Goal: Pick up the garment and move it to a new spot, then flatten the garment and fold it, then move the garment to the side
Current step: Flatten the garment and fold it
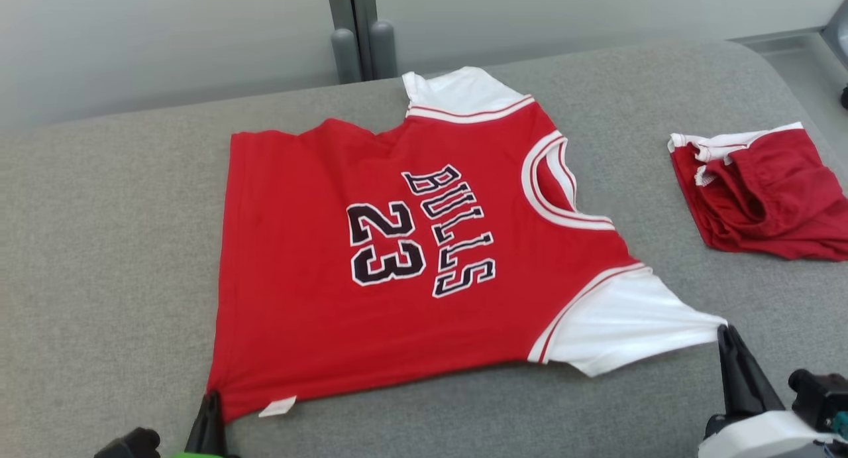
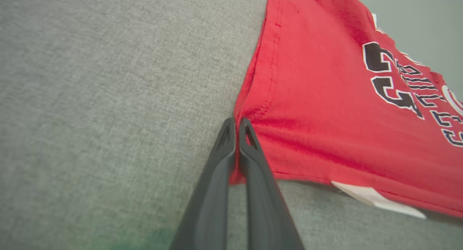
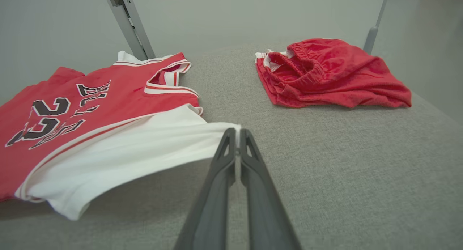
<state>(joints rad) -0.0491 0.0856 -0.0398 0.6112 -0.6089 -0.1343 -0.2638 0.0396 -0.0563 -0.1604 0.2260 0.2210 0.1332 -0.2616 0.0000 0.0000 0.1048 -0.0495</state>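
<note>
Cloth is pinched at both near ends — the left gripper (image 2: 237,121) is closed tight on the red hem corner of the Bulls jersey (image 1: 397,246), the right gripper (image 3: 237,132) closed on the tip of its white sleeve (image 1: 623,319). The jersey lies spread (number 23 facing up) on the grey cushion (image 1: 99,246); farther right, well apart, sit crumpled red shorts (image 1: 768,193).

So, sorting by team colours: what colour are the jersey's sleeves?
White sleeves, red-striped trim; head view best.

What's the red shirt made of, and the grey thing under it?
Red shirt: probably soft, matte knit cloth; it puckers and has stitched hems. Grey surface: looks like coarse woven upholstery fabric, matte, with a flecked weave showing.
</note>
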